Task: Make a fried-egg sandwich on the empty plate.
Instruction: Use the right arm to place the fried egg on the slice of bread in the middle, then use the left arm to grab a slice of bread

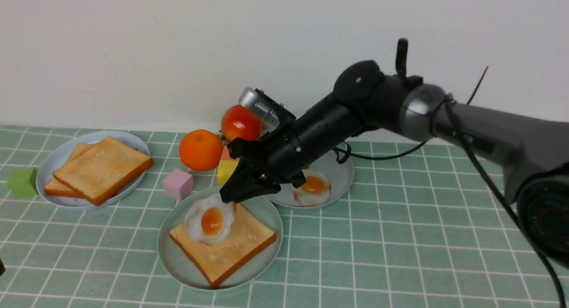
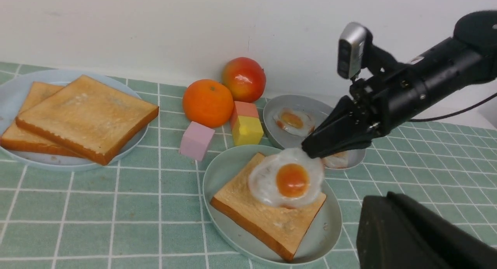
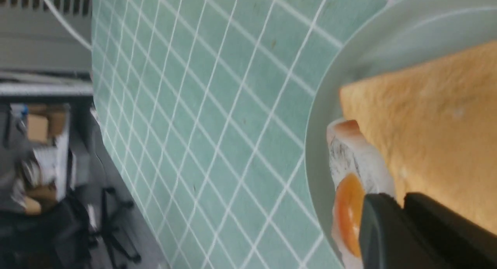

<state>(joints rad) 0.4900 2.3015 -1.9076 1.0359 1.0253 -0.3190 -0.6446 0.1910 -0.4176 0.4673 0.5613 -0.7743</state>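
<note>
The right gripper [image 1: 229,196] pinches the far rim of the egg [image 1: 209,219], its jaws closed on the white. The egg hangs tilted above the toast [image 1: 240,246], its yolk up and its gripped edge raised, directly below and in front of the fingertips. The toast sits on the mint plate [image 1: 175,261], in the near middle of the table. The left gripper [image 2: 384,201] is closed, apart from the plate.

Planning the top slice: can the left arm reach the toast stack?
Probably yes: toast stack lies uncovered at left; right gripper holds the egg over the mint plate, clear of it.
</note>
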